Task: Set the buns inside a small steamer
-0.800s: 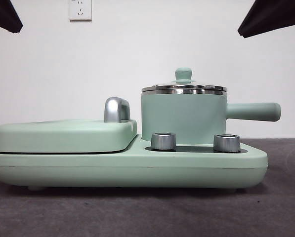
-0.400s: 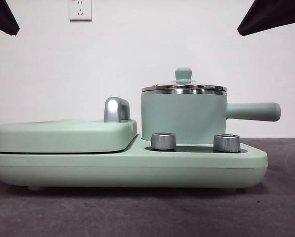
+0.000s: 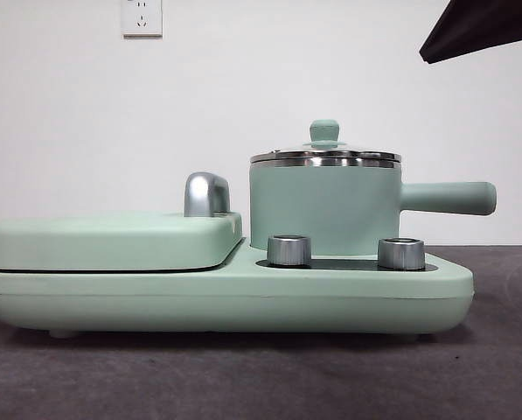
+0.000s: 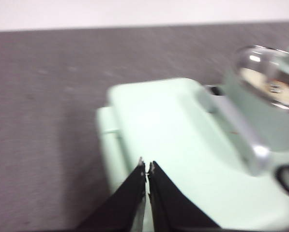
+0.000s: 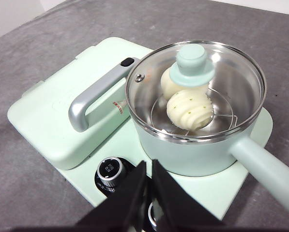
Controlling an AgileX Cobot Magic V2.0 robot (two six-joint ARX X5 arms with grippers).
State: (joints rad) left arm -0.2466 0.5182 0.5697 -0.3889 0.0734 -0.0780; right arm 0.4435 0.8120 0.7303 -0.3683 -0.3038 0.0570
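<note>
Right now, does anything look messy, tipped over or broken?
Nothing stands out. Two pale cream buns sit on the wire rack inside the mint-green steel-rimmed steamer pot, its glass lid seated level, nothing spilled.

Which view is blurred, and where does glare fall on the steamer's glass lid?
Left wrist view: motion-blurred throughout, the griddle lid smeared. Right wrist view: sharp, with soft glare on the glass lid, yet both buns show through. Front view: sharp and evenly lit, steel rim gleaming.
</note>
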